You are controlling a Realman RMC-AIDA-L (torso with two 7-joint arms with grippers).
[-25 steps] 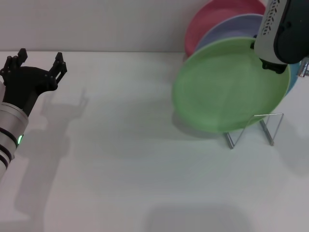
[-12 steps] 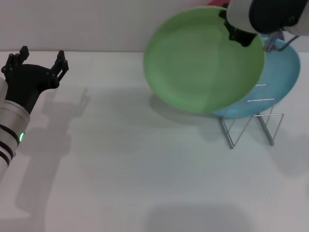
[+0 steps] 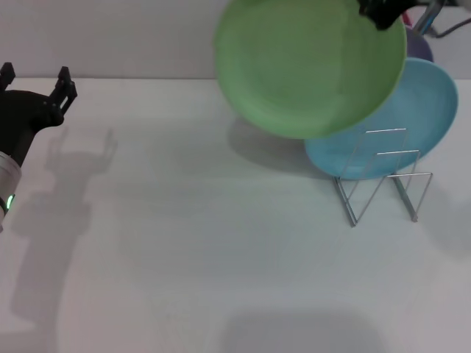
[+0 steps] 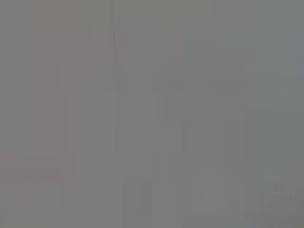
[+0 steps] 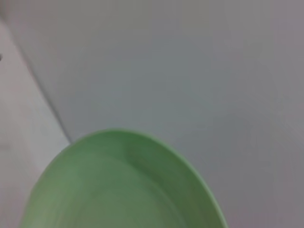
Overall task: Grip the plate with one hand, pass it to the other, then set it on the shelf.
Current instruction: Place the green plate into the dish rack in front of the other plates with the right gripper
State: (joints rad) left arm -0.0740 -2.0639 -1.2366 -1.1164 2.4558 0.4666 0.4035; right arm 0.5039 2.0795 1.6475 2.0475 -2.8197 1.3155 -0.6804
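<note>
The light green plate (image 3: pixel 309 66) hangs tilted in the air above the table's back right, well above the shelf (image 3: pixel 383 184). At its upper right rim, my right gripper (image 3: pixel 377 13) is shut on it, mostly cut off by the top edge of the head view. The right wrist view shows the plate (image 5: pixel 118 190) from behind its rim against the grey wall. My left gripper (image 3: pixel 35 79) hovers open at the far left, far from the plate. The left wrist view is plain grey.
A sky-blue plate (image 3: pixel 412 125) leans in the wire shelf's slots, and a sliver of a lavender plate (image 3: pixel 418 45) shows behind it. The white table (image 3: pixel 206 243) stretches between the two arms.
The right gripper has lifted the green plate up and leftward off the shelf, uncovering the blue plate. The left gripper has drifted left toward the view's edge.
</note>
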